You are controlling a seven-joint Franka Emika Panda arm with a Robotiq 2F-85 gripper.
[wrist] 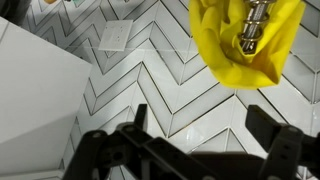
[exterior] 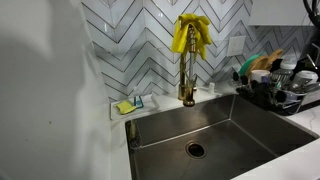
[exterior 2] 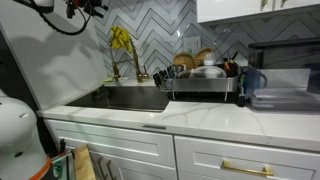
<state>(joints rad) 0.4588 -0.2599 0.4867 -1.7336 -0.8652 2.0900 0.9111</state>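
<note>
From my remote seat I go from left to right. In an exterior view, a small white tray [exterior: 128, 105] with a yellow sponge stands at the left on the ledge behind the steel sink [exterior: 235, 130]. Next comes the gold faucet [exterior: 187, 78], upright at the back rim of the sink, and the yellow glove [exterior: 190, 32] hangs over its top, against the chevron wall tiles [exterior: 140, 40]. At the right, a metal dish rack [exterior: 282, 92] full of dishes rests on the white tabletop [exterior 2: 210, 117], just beside the sink. The things in it are too small for me to read any label. In the wrist view, a white wall plate [wrist: 115, 37] sits on the tiles at the upper left. The glove [wrist: 245, 45] is at the upper right, draped around the metal end of the faucet [wrist: 252, 28]. My gripper [wrist: 195, 150] comes in from the bottom edge, and its dark fingers [wrist: 275, 150] stand wide apart with nothing between them. They are higher than the glove and do not touch it. The glove is lower than the gap, more toward the right finger. I find no writing on the glove or on the faucet that I can read.
</note>
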